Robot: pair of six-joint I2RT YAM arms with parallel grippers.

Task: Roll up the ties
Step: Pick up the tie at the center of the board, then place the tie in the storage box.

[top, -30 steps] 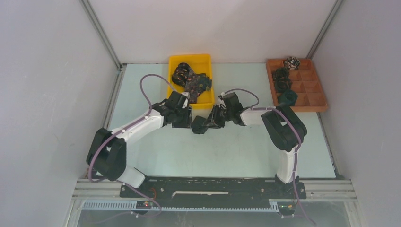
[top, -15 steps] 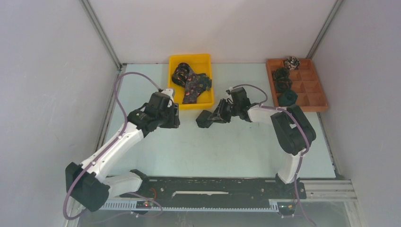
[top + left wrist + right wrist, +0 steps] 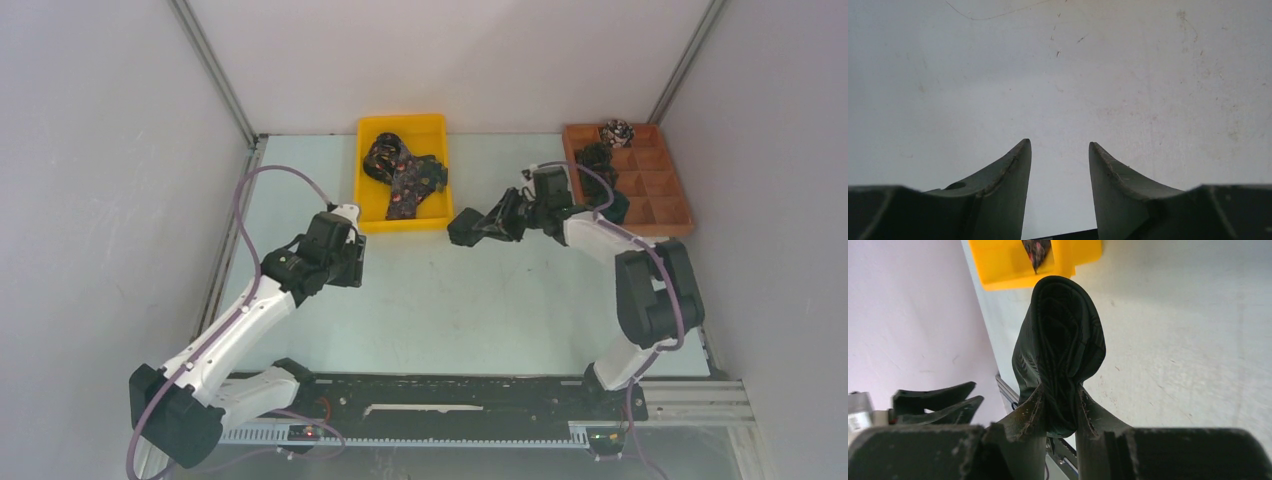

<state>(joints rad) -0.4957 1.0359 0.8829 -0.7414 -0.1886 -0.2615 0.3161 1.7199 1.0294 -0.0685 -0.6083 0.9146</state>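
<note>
- Top external view: a pale surface (image 3: 450,300) fills the floor of a white-walled cell, with both arm bases at its near edge.
- The right arm (image 3: 650,290) bends up from its base and reaches left across the far half of the surface, its wrist crossing in front of the brown tray's left edge.
- The left arm (image 3: 235,325) stretches from the near left corner toward the middle left and ends close beside the yellow bin.
- A brown tray (image 3: 680,215) with compartments sits at the far right corner of the surface.
- A yellow bin (image 3: 372,130) stands at the far edge, near the middle.
- Loose ties (image 3: 405,175), dark with small reddish marks, lie heaped in the bin; one tip lies just short of its near wall.
- Rolled ties occupy the tray: a pale-patterned one (image 3: 617,131) at the far end and dark green ones (image 3: 597,155) nearer in the left column, partly hidden by the right arm.
- The right gripper (image 3: 480,224) is clamped on a rolled dark green tie (image 3: 465,227), which sits between bin and tray, just right of the bin's near right corner.
- In the right wrist view the fingers (image 3: 1033,410) pinch the roll (image 3: 1060,330) at its lower end, and its coiled layers face the camera.
- The left gripper (image 3: 1059,145) is spread apart with nothing between its fingers, only bare, lightly scuffed surface below.
</note>
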